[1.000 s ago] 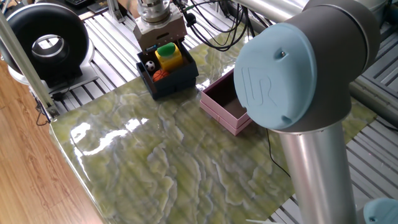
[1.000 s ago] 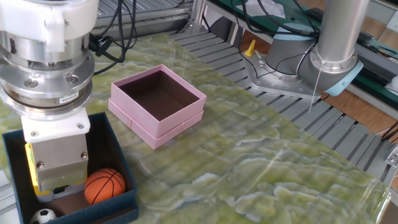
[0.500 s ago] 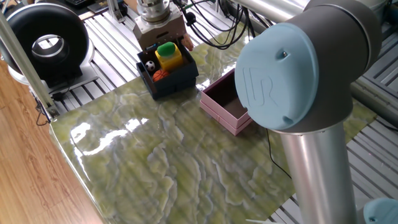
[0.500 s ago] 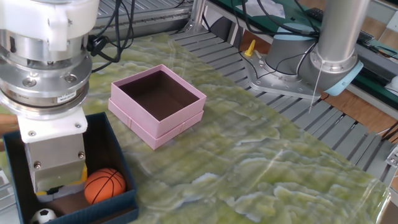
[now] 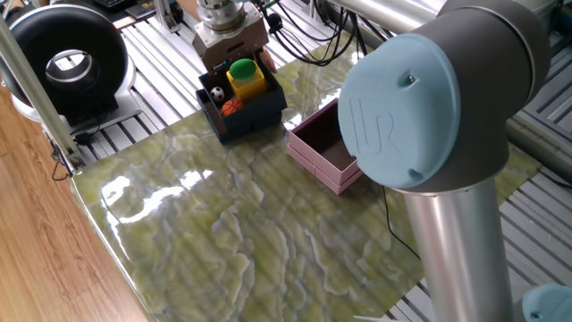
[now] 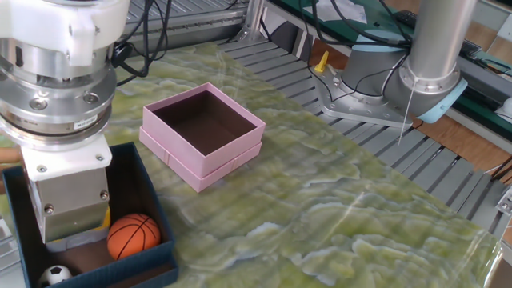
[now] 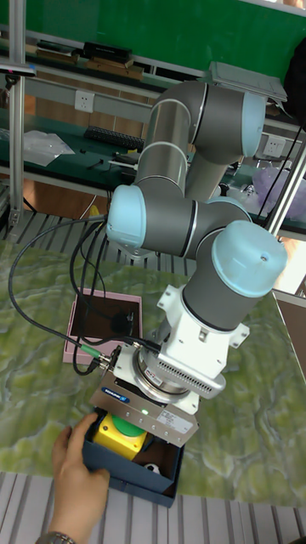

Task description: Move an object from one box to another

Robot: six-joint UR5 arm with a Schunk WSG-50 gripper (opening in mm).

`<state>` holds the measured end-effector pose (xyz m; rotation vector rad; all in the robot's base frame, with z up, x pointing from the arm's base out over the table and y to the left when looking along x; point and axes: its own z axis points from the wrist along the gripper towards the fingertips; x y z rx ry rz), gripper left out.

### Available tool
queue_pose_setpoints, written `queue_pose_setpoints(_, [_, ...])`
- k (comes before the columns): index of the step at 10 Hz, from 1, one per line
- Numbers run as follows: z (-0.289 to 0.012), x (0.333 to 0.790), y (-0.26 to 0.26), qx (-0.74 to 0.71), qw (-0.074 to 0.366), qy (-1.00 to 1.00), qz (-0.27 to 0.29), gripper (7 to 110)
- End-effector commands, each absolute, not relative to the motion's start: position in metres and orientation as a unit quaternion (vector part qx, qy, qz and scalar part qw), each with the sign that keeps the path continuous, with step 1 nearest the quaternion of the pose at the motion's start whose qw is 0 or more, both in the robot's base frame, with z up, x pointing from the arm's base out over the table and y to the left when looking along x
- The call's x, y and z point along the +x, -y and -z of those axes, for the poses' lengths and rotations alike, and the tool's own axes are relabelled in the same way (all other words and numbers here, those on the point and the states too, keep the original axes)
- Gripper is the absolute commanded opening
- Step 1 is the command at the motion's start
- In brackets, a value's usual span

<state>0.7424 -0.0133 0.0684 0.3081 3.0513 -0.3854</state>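
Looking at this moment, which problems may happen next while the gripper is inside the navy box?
1. A person's hand rests on the navy box right beside the gripper, so the arm could strike it.
2. The yellow block with a green top sits close to the basketball and small soccer ball; lifting may disturb them.
3. The pink box stands apart, so an insecure grasp might drop the load on the way.

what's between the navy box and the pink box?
Nothing: only bare green marbled tabletop separates the navy box from the pink box, clearest in the other fixed view.
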Motion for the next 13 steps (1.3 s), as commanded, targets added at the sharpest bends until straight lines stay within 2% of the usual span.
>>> queue_pose_setpoints(1, [-0.070,0.742,0.012,0.097,0.025,-0.988,0.120,7])
queue_pose_setpoints(7, [-0.069,0.735,0.001,0.105,0.011,-0.989,0.101,7])
queue_pose_setpoints(13, [-0.108,0.737,-0.003,0.079,-0.005,-0.993,0.082,7])
